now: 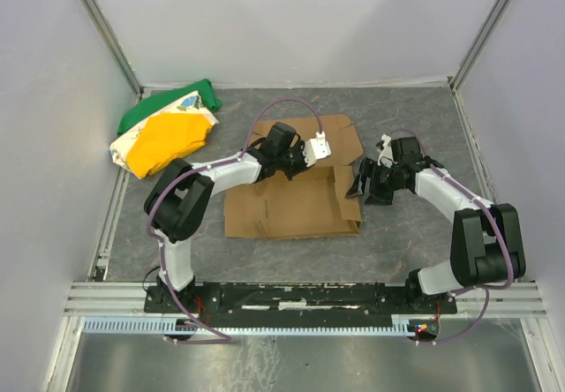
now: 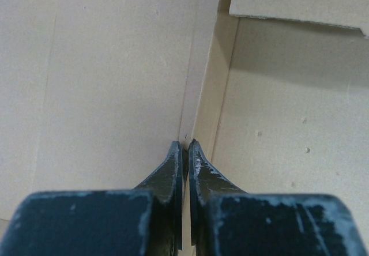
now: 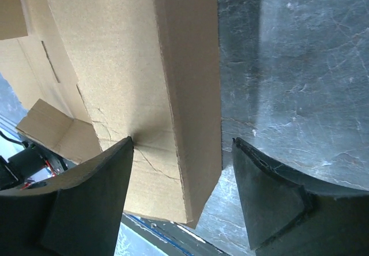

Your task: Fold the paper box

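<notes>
No readable text, label or number appears anywhere.

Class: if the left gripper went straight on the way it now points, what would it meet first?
The paper box: the shut left gripper aims at a fold line in the cardboard, tips seemingly at the sheet, though contact is unclear.

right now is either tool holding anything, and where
Nothing gripped: left tool shut, tips on the paper box crease; right tool open around its side flap.
</notes>
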Controlling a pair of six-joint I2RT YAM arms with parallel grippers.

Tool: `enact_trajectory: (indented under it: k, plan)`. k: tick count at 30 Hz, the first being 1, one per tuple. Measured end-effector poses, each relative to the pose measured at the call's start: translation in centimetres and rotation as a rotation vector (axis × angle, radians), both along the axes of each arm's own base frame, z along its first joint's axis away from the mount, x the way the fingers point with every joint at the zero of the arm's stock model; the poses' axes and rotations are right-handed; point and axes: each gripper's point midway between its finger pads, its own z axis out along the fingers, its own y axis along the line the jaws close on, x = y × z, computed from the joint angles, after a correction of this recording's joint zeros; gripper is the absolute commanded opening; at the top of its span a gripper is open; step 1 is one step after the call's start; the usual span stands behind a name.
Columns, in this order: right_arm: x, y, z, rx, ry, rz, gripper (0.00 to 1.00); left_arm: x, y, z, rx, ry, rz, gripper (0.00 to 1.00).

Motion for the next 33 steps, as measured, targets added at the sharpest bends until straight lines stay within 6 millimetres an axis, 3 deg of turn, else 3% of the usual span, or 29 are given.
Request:
enact_trajectory:
  k: [5,14,20,33]
  plan:
    - [-0.1,0.5,0.6,0.022,-0.012,0.013,0.82,0.0,0.0,0.0,0.000,0.000,0.000,0.03]
    - [-0.6,1.3,0.6,0.032,-0.003,0.044,0.78,0.0,0.0,0.0,-0.006,0.009,0.009,0.03]
    - [-0.6,1.4,-0.1,0.031,0.017,0.043,0.74,0.0,-0.1,0.1,-0.011,0.042,0.035,0.10]
    - [-0.3,1.4,-0.5,-0.017,0.027,0.051,0.72,-0.5,-0.2,0.2,-0.022,0.090,0.050,0.14]
